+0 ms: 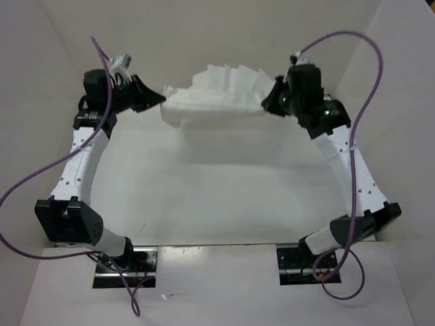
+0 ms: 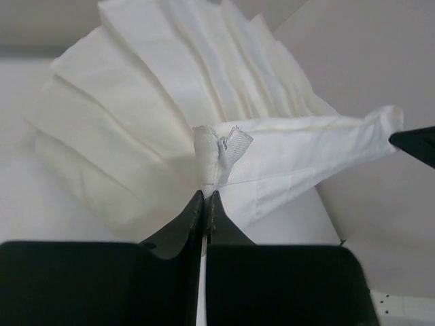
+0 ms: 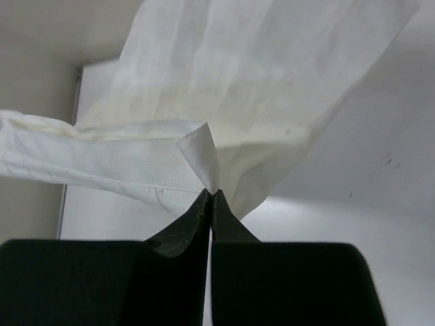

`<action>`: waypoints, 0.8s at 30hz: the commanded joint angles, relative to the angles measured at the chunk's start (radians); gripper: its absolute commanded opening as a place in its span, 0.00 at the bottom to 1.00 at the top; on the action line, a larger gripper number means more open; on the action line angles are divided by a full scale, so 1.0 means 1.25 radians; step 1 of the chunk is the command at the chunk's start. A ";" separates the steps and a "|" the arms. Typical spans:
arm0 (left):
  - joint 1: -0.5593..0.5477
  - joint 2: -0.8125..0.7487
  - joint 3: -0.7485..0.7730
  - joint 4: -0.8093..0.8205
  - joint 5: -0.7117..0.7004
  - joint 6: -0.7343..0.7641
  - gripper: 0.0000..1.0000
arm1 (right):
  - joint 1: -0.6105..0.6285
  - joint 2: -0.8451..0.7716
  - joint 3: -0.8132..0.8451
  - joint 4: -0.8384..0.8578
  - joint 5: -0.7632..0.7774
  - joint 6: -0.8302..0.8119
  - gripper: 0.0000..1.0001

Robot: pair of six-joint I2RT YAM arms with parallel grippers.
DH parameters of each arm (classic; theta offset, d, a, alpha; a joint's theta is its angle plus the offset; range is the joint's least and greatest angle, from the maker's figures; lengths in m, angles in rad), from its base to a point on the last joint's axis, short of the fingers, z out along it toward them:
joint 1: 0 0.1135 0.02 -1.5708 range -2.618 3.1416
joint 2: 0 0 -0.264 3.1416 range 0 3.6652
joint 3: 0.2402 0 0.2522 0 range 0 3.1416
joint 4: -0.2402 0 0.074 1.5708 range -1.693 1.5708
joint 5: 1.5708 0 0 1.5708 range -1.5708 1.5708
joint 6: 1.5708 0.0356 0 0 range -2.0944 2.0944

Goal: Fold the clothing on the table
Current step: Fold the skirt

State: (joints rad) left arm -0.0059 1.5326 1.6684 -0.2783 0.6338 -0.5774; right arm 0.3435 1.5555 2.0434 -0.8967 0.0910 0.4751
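Here, left pincer [image 1: 161,99] and right pincer [image 1: 266,102] each clamp the clothing [image 1: 217,95], arms reaching forward.

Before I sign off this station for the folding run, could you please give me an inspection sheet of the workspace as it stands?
Surface: table matte white, bare in the middle, a few faint dark specks.
Job's things: clothing, white and pleated, stretched between the two grippers at the far side; its pleats fan out behind and it casts a shadow on the table beneath.
Clutter: nothing seen.
Grippers: left gripper shut on a bunched end of the clothing; right gripper shut on the opposite end.
Cables: purple cables loop loosely beside both arms, apart from the clothing.
Surroundings: white walls on three sides.
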 commanded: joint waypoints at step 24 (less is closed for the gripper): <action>-0.076 -0.179 -0.579 -0.302 -0.031 0.030 0.00 | 0.064 -0.223 -0.799 -0.174 -0.116 0.237 0.00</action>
State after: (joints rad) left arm -0.1074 1.2827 0.8612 -0.6811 0.6510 -0.5510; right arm 0.4633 1.2636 0.9375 -1.0523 -0.1944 0.7734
